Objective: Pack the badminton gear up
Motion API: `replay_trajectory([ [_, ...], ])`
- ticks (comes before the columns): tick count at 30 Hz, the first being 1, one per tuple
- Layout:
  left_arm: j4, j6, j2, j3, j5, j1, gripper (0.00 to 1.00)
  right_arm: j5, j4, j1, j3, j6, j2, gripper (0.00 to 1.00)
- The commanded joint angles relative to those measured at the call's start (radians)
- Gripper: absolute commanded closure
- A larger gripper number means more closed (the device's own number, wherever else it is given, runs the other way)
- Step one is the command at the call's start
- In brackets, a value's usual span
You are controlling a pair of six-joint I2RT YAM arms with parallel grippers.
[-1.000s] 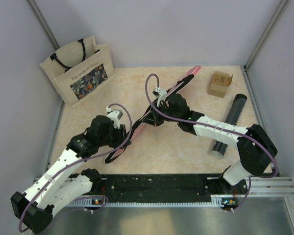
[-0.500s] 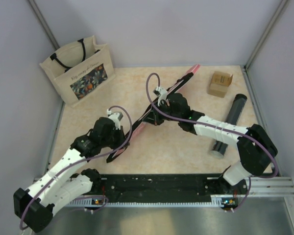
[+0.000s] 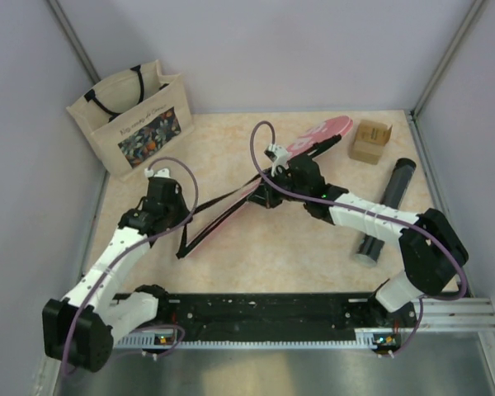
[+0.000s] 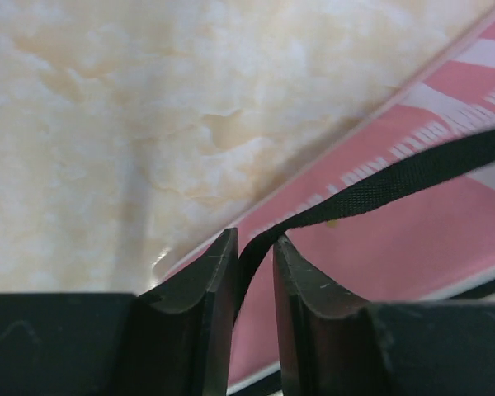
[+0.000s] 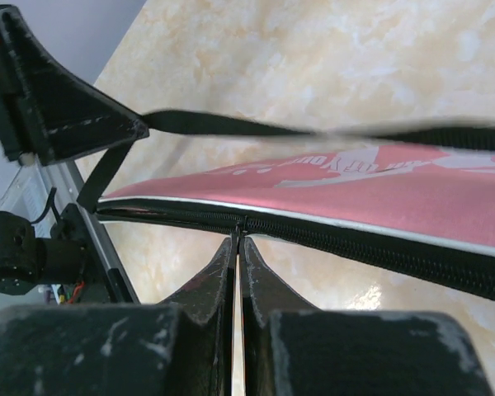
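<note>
Lying across beige marbled counter (image 3: 313, 239), grey walls (image 3: 272, 49) round: cover (image 3: 326, 132), left tool (image 4: 253, 239) pinching strap (image 4: 379, 186), right tool (image 5: 238, 243) clamped on zip (image 5: 355, 239).

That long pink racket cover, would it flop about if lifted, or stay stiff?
Probably floppy: the pink cover looks thin, and its black strap kinks sharply where the left pincer nips it. Likely light too: the right pincer seems to hold its zipped edge with just a fingertip nip.
</note>
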Motion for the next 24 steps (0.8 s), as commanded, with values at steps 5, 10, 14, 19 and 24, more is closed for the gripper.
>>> replay_trajectory([
  [5, 0.008, -0.045, -0.049, 0.017, -0.041, 0.145, 0.46, 0.016, 0.033, -0.050, 0.044, -0.034, -0.052, 1.00],
  [10, -0.119, -0.184, -0.152, 0.060, 0.002, 0.154, 0.41, 0.021, 0.013, -0.068, 0.073, -0.039, -0.049, 1.00],
  [14, -0.221, -0.370, -0.222, 0.031, 0.047, 0.154, 0.34, 0.022, 0.008, -0.071, 0.097, -0.040, -0.034, 1.00],
  [19, -0.337, -0.580, -0.236, 0.000, 0.060, 0.156, 0.34, 0.013, -0.004, -0.071, 0.127, -0.042, -0.008, 1.00],
  [24, -0.440, -0.648, -0.181, 0.008, 0.135, 0.156, 0.32, 0.016, -0.009, -0.074, 0.148, -0.035, 0.003, 1.00],
])
